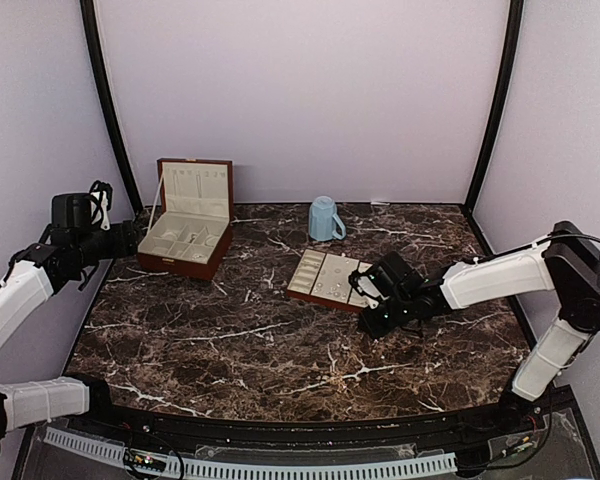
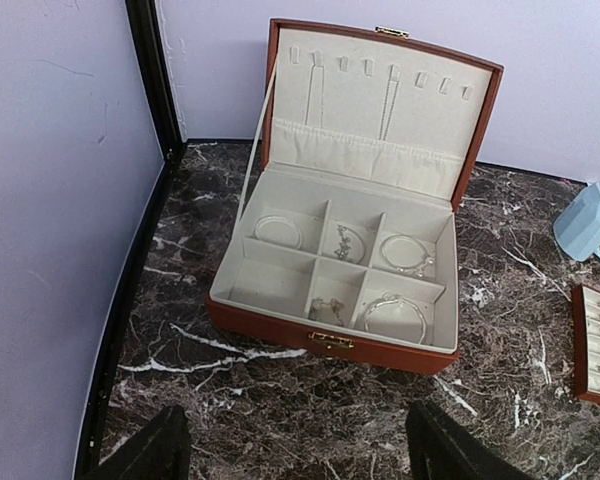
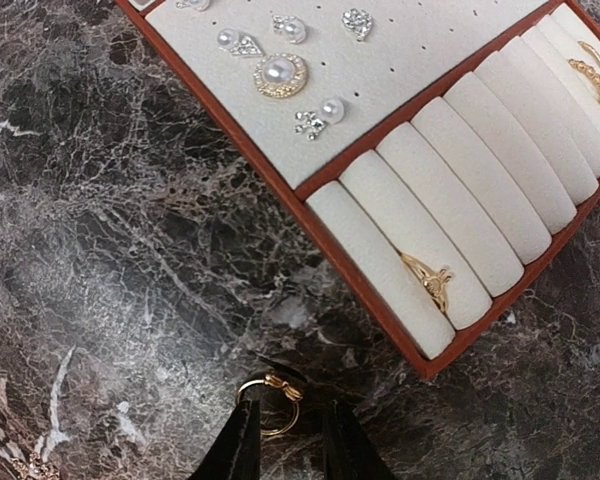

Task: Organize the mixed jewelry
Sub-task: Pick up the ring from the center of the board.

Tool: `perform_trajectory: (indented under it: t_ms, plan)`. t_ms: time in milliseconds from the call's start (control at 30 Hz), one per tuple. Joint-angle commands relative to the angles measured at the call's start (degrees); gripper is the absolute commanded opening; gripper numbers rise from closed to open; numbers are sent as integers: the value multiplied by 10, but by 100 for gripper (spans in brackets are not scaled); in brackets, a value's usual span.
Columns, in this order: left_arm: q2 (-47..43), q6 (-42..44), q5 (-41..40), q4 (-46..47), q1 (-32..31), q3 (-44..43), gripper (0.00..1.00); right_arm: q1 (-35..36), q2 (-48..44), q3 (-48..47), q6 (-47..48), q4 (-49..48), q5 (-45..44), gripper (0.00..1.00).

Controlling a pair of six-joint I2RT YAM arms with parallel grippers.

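A small gold ring with a bow [image 3: 283, 385] lies on the dark marble, just off the corner of the brown-edged, cream-lined tray [image 3: 360, 290]. My right gripper [image 3: 290, 420] straddles it with narrow jaws. The left finger [image 3: 230, 450] overlaps the ring's edge, and a gap shows at the right finger [image 3: 345, 450]. The tray holds pearl and crystal earrings [image 3: 280, 72] and another gold ring [image 3: 427, 280] in its roll slots. My left gripper [image 2: 295, 445] hangs wide open and holds nothing, in front of the open wooden box [image 2: 330, 340], which holds silvery bracelets [image 2: 395, 315].
A light-blue mug [image 1: 325, 218] stands behind the tray [image 1: 320, 300]. The wooden box [image 1: 185, 235] sits at the back left with its lid up. More gold rings [image 3: 587, 75] rest in the tray's far slots. Curved black poles and pale walls close in the table.
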State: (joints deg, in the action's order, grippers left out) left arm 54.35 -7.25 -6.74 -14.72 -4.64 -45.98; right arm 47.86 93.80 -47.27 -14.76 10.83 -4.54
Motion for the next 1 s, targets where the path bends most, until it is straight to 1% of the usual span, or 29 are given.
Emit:
perform_trajectory:
  t_ms: [0,567,967]
  plan:
    - [-1,4,-5,2,2,5,77,6,12,-16,8,-6,-4,22]
    - [0,4,-2,2,3,4,77,7,43,-28,12,-12,-7,13]
    - [1,3,2,3,2,4,77,7,49,-33,-4,-10,-21,0]
